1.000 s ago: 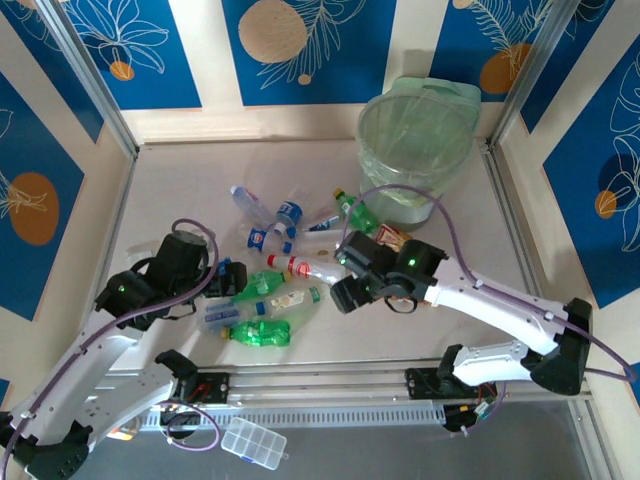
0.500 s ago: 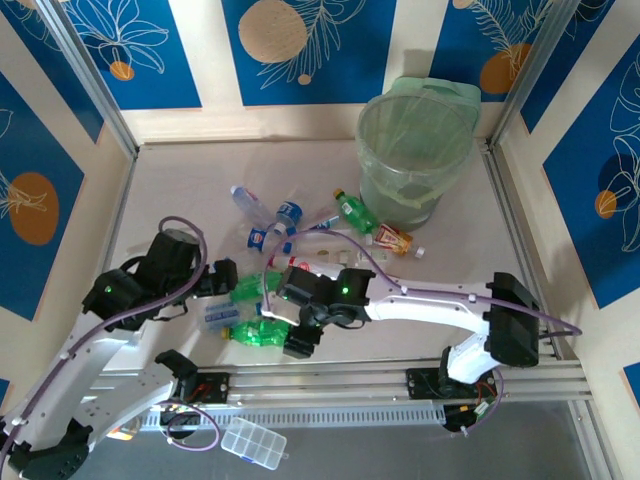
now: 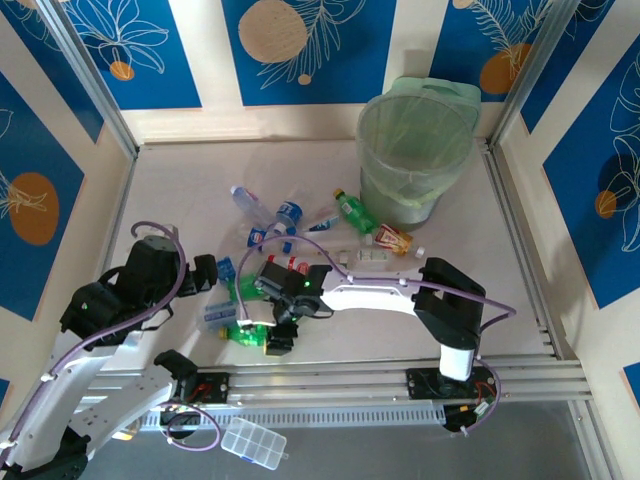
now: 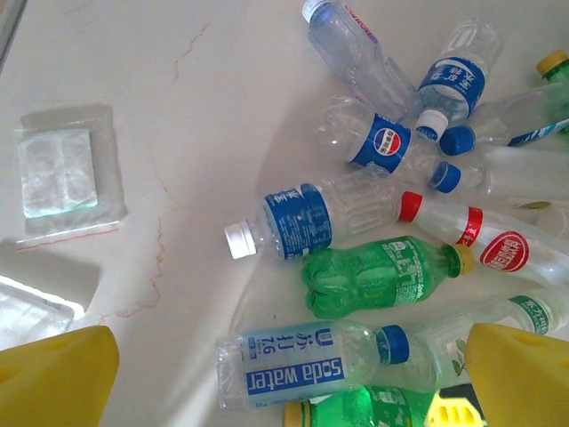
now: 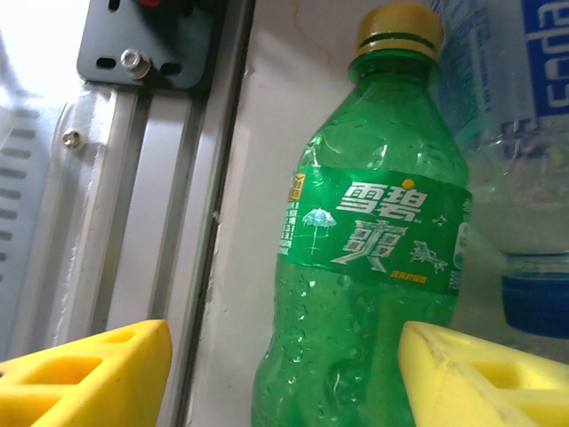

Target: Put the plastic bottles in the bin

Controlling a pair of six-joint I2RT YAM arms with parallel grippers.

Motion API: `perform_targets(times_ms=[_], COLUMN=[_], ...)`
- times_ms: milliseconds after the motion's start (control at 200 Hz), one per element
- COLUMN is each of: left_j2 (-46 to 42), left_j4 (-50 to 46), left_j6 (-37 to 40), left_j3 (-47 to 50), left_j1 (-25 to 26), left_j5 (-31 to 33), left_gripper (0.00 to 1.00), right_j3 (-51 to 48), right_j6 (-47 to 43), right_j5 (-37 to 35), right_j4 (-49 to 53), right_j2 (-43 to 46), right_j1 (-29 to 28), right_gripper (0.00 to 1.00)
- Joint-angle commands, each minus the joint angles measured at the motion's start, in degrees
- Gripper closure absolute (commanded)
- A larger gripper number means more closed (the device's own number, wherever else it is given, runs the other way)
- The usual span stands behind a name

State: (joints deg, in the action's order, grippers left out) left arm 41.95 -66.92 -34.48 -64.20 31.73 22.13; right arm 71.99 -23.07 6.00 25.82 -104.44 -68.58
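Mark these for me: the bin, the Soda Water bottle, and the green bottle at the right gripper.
bin (image 3: pixel 405 185), top external view, front wall.
Soda Water bottle (image 4: pixel 293 372), left wrist view, blue label.
green bottle (image 5: pixel 378 236), right wrist view, label.

We see blue walls (image 3: pixel 395 60) with white leaves (image 3: pixel 125 40) and orange circles (image 3: pixel 278 30) around a pale table (image 3: pixel 180 180). Shiny metal rails (image 3: pixel 330 385) run along the table's near edge.

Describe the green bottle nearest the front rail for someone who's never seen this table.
Find the aluminium rail along the near edge; the bottle pile lies beyond it, left of centre. Nearest the rail lies an uncrushed green plastic bottle with a gold cap and white characters on its green label. The green bottle farther back is crumpled; its other neighbours are clear.
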Motion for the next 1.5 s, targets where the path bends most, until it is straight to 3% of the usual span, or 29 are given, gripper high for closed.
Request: perform_targets(times_ms=[0, 315, 730, 905, 1065, 1496], left_j2=[-0.07, 0.08, 0.32, 0.48, 0.38, 0.78], left_j4=[0.6, 1.7, 2.13, 2.05, 2.01, 2.75], left_j6=[0.38, 0.73, 0.88, 1.01, 0.93, 0.95], left_j3=[-0.84, -0.04, 0.4, 0.23, 0.22, 0.36], left_j1=[-0.75, -0.88, -1.14, -1.23, -1.32, -1.4], left_j5=[-0.08, -1.52, -2.64, -2.84, -2.92, -3.51], left_gripper=[0.01, 0.01, 0.01, 0.01, 0.01, 0.01], right_j3=[0.35, 1.04, 4.51, 5.36, 5.16, -0.77], right_j6=[-0.95, -2.7, -4.43, -4.21, -4.0, -3.65], right_j5=[-1.39, -7.93, -8.83, -7.82, -6.38, -6.48], right_j4=[-2.0, -2.31, -0.15, 0.27, 1.06, -1.92], right_j2=[-1.57, -5.18, -10.99, -12.3, -12.15, -6.09], right_j1=[0.0, -1.56, -2.07, -1.56, -1.3, -0.39], right_gripper=[0.29, 0.26, 0.26, 0.31, 0.44, 0.47])
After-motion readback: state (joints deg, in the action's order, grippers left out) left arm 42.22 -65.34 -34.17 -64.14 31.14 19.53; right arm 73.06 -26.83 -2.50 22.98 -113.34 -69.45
